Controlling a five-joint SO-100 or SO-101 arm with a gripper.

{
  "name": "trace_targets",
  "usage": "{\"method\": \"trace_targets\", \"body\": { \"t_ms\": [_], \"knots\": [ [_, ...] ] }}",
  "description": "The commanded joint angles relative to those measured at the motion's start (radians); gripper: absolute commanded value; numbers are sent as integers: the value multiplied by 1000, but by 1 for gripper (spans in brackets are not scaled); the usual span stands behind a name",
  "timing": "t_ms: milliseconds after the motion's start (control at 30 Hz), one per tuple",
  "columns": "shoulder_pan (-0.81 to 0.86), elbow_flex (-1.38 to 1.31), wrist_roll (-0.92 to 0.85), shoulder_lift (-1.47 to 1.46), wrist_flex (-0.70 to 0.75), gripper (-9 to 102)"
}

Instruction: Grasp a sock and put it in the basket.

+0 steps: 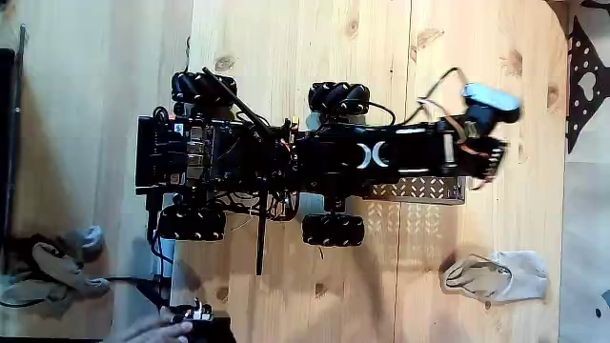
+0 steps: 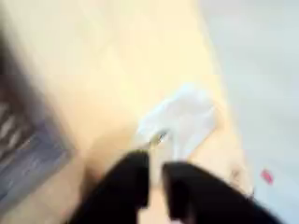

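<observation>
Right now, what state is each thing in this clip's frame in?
sock: lying flat on the wooden floor, not grasped.
basket: under the arm, mostly hidden; contents cannot be told.
gripper: above the floor short of the sock, holding nothing, jaws slightly apart in the blurred wrist view.
bundle of socks: heaped at the fixed view's left edge, untouched.

Grey-white sock bundle (image 1: 59, 267) on wooden floor (image 1: 276, 38)
</observation>
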Motion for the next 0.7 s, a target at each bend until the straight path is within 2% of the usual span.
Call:
{"method": "trace_targets", "body": {
  "t_ms": [0,333,600,667],
  "knots": [
    [-12,-72,34,-86,-87,0],
    [109,-104,34,-278,-308,0],
    [222,-345,31,-546,-322,0],
    [233,-388,-41,-612,-345,0]
  ]
}}
